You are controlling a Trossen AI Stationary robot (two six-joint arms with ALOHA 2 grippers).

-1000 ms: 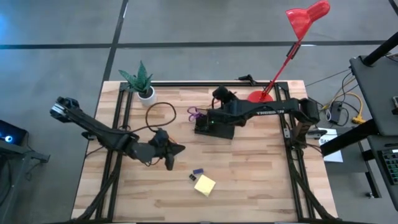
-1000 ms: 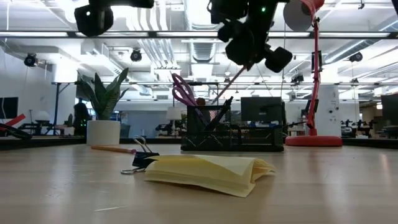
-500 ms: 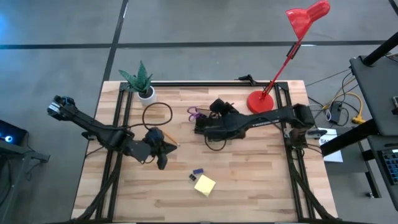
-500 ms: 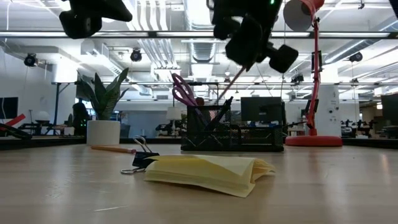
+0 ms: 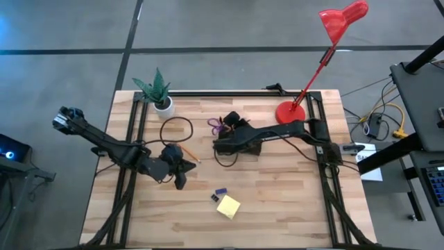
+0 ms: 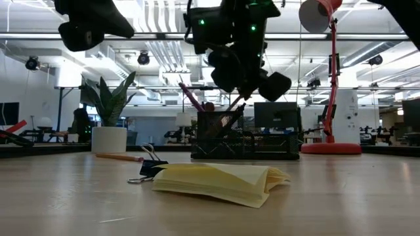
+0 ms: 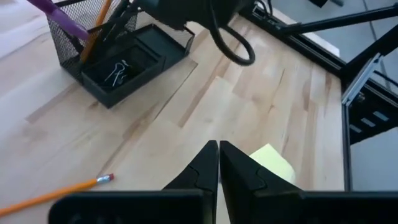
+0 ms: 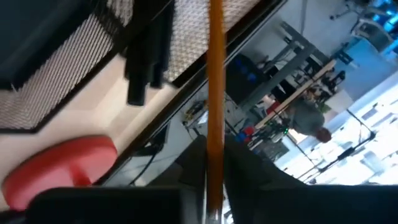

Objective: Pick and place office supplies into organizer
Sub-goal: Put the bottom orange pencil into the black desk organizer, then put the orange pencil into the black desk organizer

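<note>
The black mesh organizer [image 5: 243, 144] stands mid-table, with purple-handled scissors [image 5: 216, 125], dark pens [image 8: 149, 56] and paper clips [image 7: 117, 71] in it. My right gripper [image 5: 223, 139] hangs over its taller cup, shut on an orange pencil [image 8: 215, 74]. My left gripper [image 7: 219, 149] hovers shut above the table's left half and holds nothing. Below it a second orange pencil [image 7: 56, 193] lies flat on the wood. Near the front edge lie a yellow sticky-note pad [image 5: 228, 206], a small blue piece [image 5: 220, 192] and a black binder clip [image 6: 147, 172]. My right gripper pinches the orange pencil's shaft [image 8: 215, 146] between its two fingers. The pencil runs on along the line of the fingers, slanting down. Its far end [image 6: 231, 107] reaches into the organizer's tall mesh cup beside the dark pens; the rest is clear of the table.
A potted plant [image 5: 158, 94] stands at the far left corner and a red lamp's base [image 5: 291, 111] at the far right. A black cable loop [image 5: 177, 128] lies left of the organizer. Bare wood stretches along the near side around the pad.
My right gripper has gone toward the table's left edge and down with the pencil, whose lower end now sits in the organizer's tall cup. My left gripper has drifted a little toward the left edge, still shut.
</note>
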